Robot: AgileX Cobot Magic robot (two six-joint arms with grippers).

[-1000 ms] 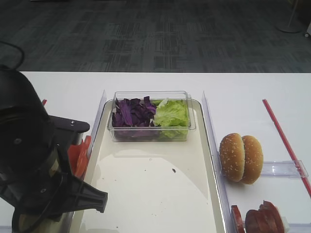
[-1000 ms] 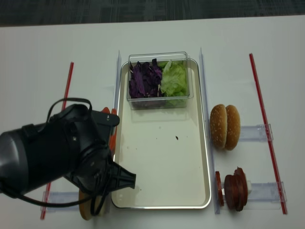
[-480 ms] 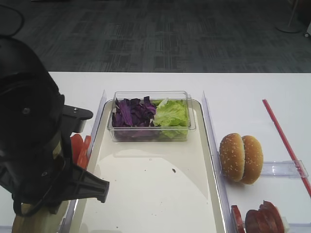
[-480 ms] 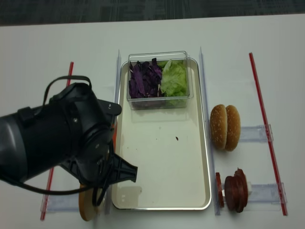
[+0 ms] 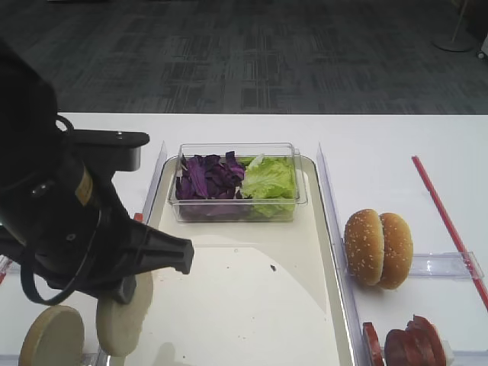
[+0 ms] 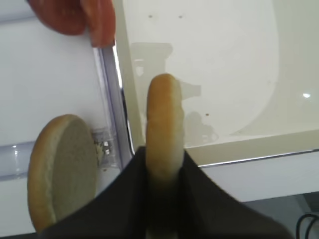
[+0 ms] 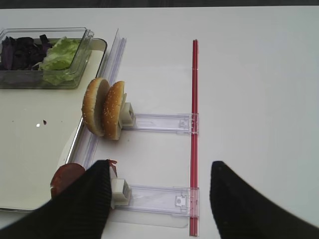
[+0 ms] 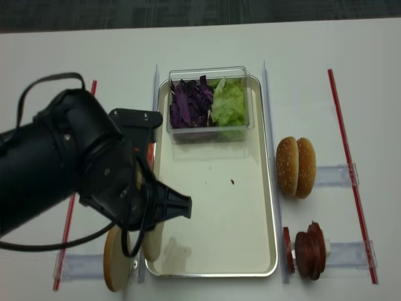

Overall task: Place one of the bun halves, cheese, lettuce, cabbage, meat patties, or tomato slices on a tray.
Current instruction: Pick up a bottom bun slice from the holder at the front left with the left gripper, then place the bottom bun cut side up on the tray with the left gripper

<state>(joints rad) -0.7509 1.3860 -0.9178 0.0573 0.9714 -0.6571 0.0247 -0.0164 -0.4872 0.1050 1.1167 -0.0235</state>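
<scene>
Left gripper [image 6: 162, 164] clamps one bun half [image 6: 163, 124] on edge, pinched across its thickness near the upper rim; in your left wrist view the bun stands upright above the near-left rim of the tray [image 6: 239, 149], crust edge toward the lens; a second bun half [image 6: 60, 169] leans in its holder just left of the rim; tomato slices [image 6: 79, 17] show at top left, outside the tray.

Exterior high view: the left arm [image 5: 61, 206] hides the fingers; the held bun half [image 5: 122, 320] hangs below it at the tray's left edge, pale face outward, apart from the other half [image 5: 52, 337]; the clear tub [image 5: 236, 210] with cabbage [image 5: 207, 175] and lettuce [image 5: 268, 179] sits at the tray's far end; sesame buns [image 5: 378, 248] stand right of the tray.

Realsense view: held bun [image 8: 152, 241] overlaps the tray's [image 8: 250, 269] left rim near its front corner; meat patties [image 8: 309, 248] sit at lower right.

Right wrist view: right gripper [image 7: 158, 199] has its fingers spread, holding nothing, hovering by the patty rack.

Judgement for you: the bun looks light, soft and crushable; an edge pinch suits it, kept gentle; expect it to tip flat on release.
</scene>
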